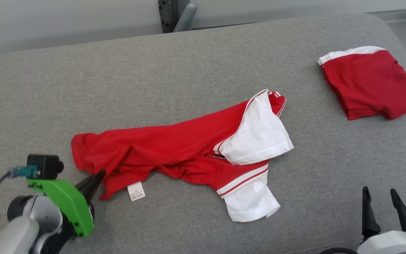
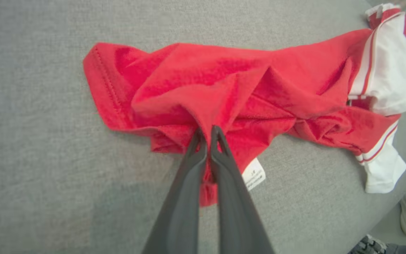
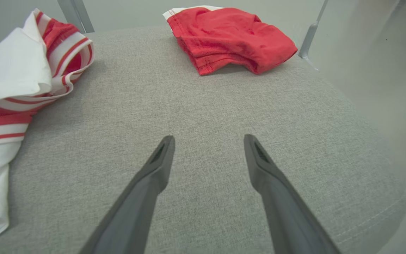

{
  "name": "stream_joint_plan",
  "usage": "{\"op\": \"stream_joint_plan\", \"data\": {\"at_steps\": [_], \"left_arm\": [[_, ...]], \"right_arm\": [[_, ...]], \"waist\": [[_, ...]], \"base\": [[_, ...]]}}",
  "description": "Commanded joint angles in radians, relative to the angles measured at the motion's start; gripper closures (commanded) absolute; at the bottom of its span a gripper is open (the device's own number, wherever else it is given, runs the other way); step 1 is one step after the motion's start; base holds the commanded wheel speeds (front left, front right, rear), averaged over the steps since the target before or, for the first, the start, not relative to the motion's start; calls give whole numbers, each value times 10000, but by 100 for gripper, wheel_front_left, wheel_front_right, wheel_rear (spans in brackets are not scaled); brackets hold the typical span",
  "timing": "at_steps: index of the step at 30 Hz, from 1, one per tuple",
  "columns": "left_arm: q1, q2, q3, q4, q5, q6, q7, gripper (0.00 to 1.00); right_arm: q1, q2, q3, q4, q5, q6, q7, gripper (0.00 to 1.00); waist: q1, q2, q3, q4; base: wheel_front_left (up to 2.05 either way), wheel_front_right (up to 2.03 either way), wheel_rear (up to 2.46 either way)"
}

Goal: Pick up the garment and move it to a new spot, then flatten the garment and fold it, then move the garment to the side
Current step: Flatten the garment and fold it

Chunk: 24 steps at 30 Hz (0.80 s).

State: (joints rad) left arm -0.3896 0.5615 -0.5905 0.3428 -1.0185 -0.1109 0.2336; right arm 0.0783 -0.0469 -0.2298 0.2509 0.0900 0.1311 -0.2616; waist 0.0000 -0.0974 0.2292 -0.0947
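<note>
1. I find the left claw [image 2: 208,131] clamped on a red fold of the garment [image 1: 174,151], which lies crumpled in the middle of the surface [image 1: 189,63].
2. The right claw [image 3: 208,141] stands wide apart, empty, near the surface's front edge.

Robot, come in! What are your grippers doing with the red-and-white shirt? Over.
Left gripper shut on crumpled red-and-white cloth garment, near its white label. Right gripper open, holding nothing. Folded red cloth pile lies apart, far right.
</note>
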Motion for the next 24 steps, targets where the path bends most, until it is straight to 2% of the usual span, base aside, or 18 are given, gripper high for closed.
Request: {"op": "stream_joint_plan", "data": {"at_steps": [1, 6, 11, 16, 17, 18, 19, 22, 24], "left_arm": [[689, 258, 38, -608, -52, 186, -159, 100], [3140, 937, 28, -2757, -400, 1011, -368, 100], [4564, 745, 34, -3498, -968, 1561, -614, 100], [4713, 282, 144, -2952, -1096, 1801, -1026, 100], [4660, 186, 171, -2791, -1091, 1825, -1130, 85], [4598, 128, 193, -2645, -1049, 1855, -1231, 55], [4526, 110, 193, -2477, -942, 1902, -1279, 0], [4375, 52, 230, -2192, -634, 2016, -1589, 0], [4309, 4, 484, -2153, -455, 2255, -2192, 0]], "right_arm": [[148, -36, -81, -25, 60, -6, -11, 0], [138, -30, -160, -30, 90, -6, -11, 0], [-8, -33, -108, -23, -26, -8, -11, 0], [-122, -36, -57, 2, -171, -8, -11, 0], [-129, -33, -49, 11, -170, -8, -11, 0], [-135, -34, -44, 22, -193, -8, -11, 0], [-152, -34, -22, 27, -209, -8, -11, 0], [-163, -34, -16, -9, -222, -8, -11, 0], [-118, -36, -70, -101, -225, -8, -11, 0]], "waist": [[0, 0, -98, -76], [0, 0, -75, 33], [0, 0, -103, 261], [0, 0, -151, 388], [0, 0, -172, 391], [0, 0, -190, 386], [0, 0, -201, 366], [0, 0, -237, 262], [0, 0, -277, 176]], "base": [[0, 0, 0], [0, 0, 0], [0, 0, 0], [0, 0, 0], [0, 0, 0], [0, 0, 0], [0, 0, 0], [0, 0, 0], [0, 0, 0]]}}
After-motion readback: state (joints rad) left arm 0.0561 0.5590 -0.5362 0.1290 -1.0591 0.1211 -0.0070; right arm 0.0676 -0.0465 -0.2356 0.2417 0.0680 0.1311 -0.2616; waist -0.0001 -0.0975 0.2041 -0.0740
